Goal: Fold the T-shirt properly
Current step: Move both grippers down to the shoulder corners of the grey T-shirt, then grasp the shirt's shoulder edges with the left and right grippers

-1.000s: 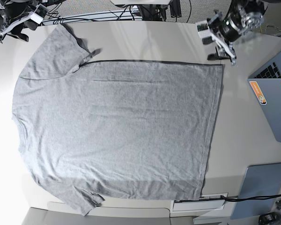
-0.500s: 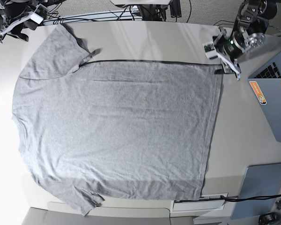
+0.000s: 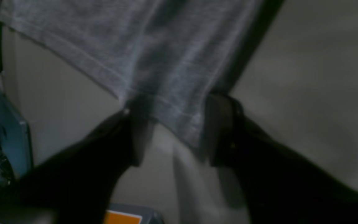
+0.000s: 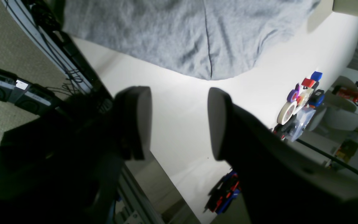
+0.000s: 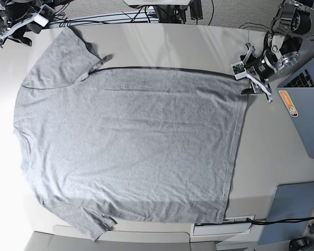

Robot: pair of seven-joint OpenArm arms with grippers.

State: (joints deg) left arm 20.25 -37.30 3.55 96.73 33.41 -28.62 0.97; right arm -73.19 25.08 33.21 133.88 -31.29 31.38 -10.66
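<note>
The grey T-shirt (image 5: 131,146) lies spread flat on the table, neck to the left and hem to the right; no lettering shows. My left gripper (image 5: 246,81) is low at the shirt's far right hem corner. In the left wrist view it (image 3: 176,137) is open, with its two fingers either side of that hem corner (image 3: 179,118). My right gripper (image 5: 13,41) is off the table's far left corner, beyond the far sleeve (image 5: 63,57). In the right wrist view it (image 4: 176,124) is open and empty, with the sleeve (image 4: 197,37) ahead of it.
A laptop with stickers (image 5: 309,120) and its keyboard (image 5: 303,78) lie at the right edge. A grey slab (image 5: 293,206) lies at the front right. Tape rolls and small clutter (image 4: 300,102) sit left of the table. Cables (image 5: 120,18) run along the back.
My left arm has moved forward and down to the shirt's far right hem corner. The right arm has not moved; the shirt's far right hem corner has been pushed slightly forward.
</note>
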